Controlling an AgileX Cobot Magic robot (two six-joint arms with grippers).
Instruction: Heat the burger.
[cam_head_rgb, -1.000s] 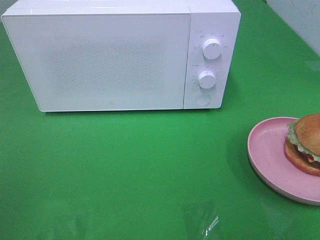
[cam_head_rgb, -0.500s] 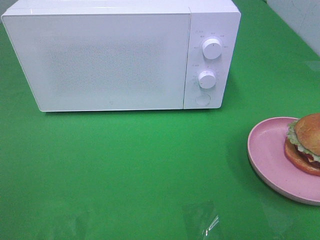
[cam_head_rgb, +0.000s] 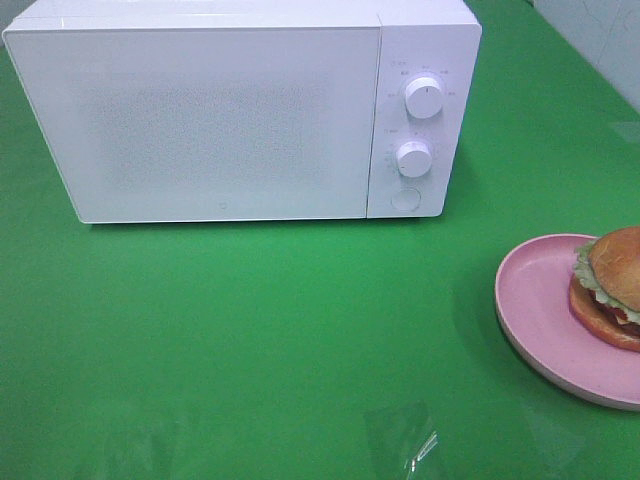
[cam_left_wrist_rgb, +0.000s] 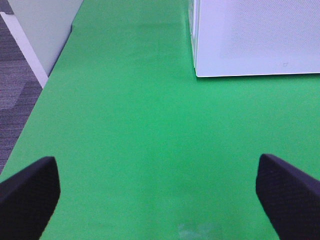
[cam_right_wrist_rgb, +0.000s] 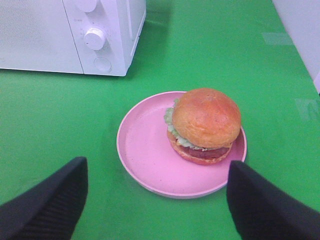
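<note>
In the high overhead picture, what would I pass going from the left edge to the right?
Microwave door → the two white knobs and round button on the control panel → pink plate → burger at the right edge.

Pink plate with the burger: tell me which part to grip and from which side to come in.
Grip the pink plate by its raised rim on the bare side facing the microwave. The burger sits off-centre, toward the far side, so that stretch of rim is clear. Come in low and level with the right end effector, which is open, one finger over the lip and one under, probably keeping the plate flat.
</note>
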